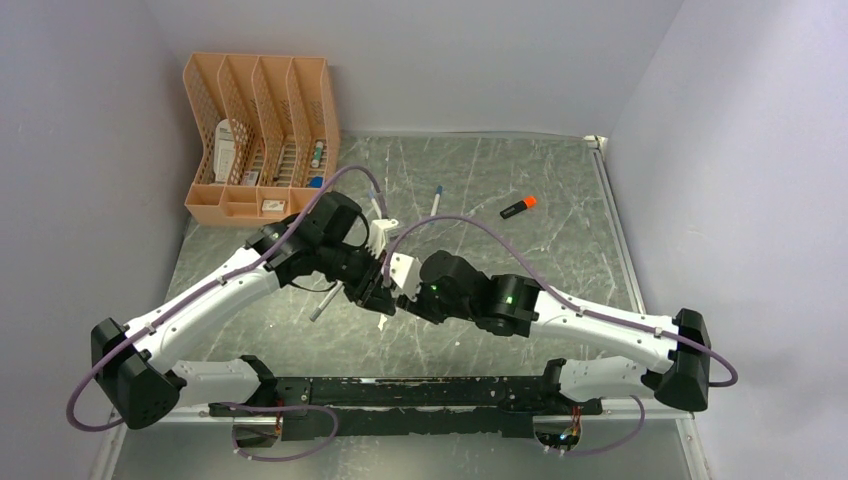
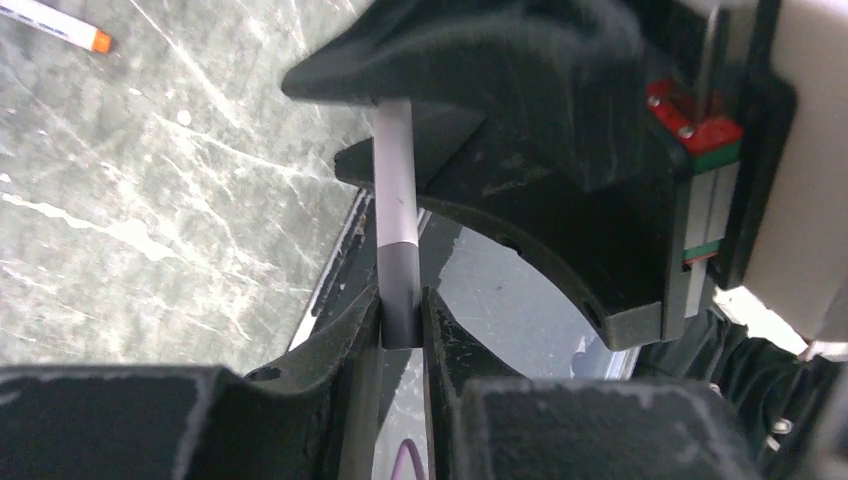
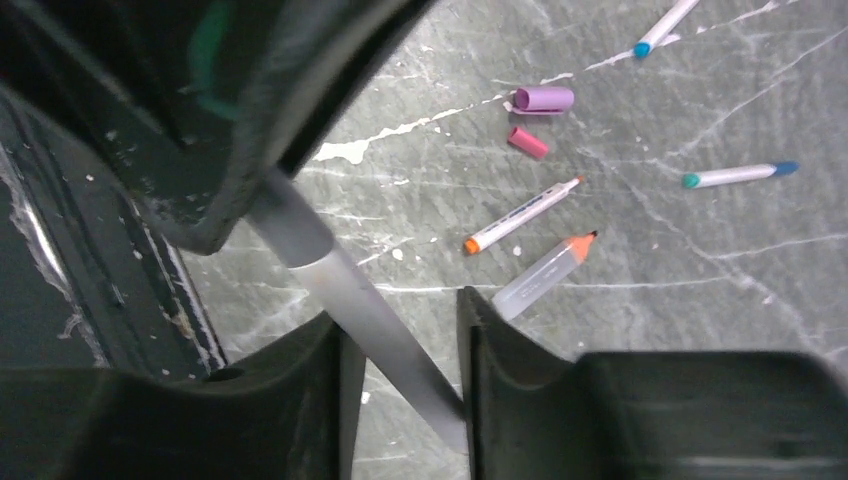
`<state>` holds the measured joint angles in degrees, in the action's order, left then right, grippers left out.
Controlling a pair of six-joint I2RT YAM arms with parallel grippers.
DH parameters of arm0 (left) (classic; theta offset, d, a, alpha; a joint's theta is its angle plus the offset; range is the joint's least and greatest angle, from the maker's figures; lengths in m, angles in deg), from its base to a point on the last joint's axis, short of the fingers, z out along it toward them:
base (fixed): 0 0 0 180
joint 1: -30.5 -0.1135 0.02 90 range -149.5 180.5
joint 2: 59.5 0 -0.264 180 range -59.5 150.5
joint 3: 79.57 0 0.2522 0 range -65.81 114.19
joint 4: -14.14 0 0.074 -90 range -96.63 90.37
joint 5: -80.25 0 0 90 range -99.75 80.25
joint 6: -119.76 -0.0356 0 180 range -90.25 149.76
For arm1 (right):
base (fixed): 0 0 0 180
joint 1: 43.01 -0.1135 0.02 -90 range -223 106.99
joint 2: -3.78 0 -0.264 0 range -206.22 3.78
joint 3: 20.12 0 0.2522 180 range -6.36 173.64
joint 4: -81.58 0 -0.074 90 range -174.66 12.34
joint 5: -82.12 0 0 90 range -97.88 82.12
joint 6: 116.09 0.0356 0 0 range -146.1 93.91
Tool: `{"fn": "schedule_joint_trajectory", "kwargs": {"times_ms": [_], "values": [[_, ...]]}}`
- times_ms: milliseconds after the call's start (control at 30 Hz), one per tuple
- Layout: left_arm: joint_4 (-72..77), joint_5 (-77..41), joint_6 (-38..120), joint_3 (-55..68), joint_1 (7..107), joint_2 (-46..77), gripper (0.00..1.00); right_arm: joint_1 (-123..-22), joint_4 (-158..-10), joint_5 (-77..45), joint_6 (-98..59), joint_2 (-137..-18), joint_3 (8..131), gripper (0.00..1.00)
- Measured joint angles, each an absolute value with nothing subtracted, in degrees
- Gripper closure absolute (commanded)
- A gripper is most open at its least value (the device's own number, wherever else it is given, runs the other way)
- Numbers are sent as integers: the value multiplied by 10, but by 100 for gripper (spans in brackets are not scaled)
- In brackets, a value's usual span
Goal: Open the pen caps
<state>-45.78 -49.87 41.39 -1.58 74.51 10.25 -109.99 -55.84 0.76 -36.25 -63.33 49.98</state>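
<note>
Uncapping grip: left fingers pinch the short dark-grey plastic pen cap, likely light, stiff and slippery; right fingers stand spread either side of the slim white plastic barrel, the probable counter-hold.

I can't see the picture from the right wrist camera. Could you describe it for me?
A grey pen runs slantwise between the right gripper's two dark fingers, its upper end gripped by the left gripper. Beyond, on the marbled table, lie a purple cap, a pink cap and several pens.
</note>
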Motion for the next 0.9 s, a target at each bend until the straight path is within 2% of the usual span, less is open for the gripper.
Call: {"fn": "schedule_joint_trajectory", "kwargs": {"times_ms": [100, 200, 333, 533, 900], "values": [[-442, -488, 413, -14, 740, 104, 71, -1109, -560, 6, -368, -634, 495, 89], [-430, -485, 423, -6, 740, 107, 61, -1113, -567, 12, -365, -632, 491, 99], [-422, -475, 440, 1, 742, 114, 48, -1109, -579, 22, -340, -613, 488, 100], [-367, -436, 477, 3, 746, 117, 36, -1104, -607, 34, -271, -571, 461, 100], [-164, -353, 575, -63, 742, 12, 31, -1083, -641, -4, -103, -529, 430, 100]]}}
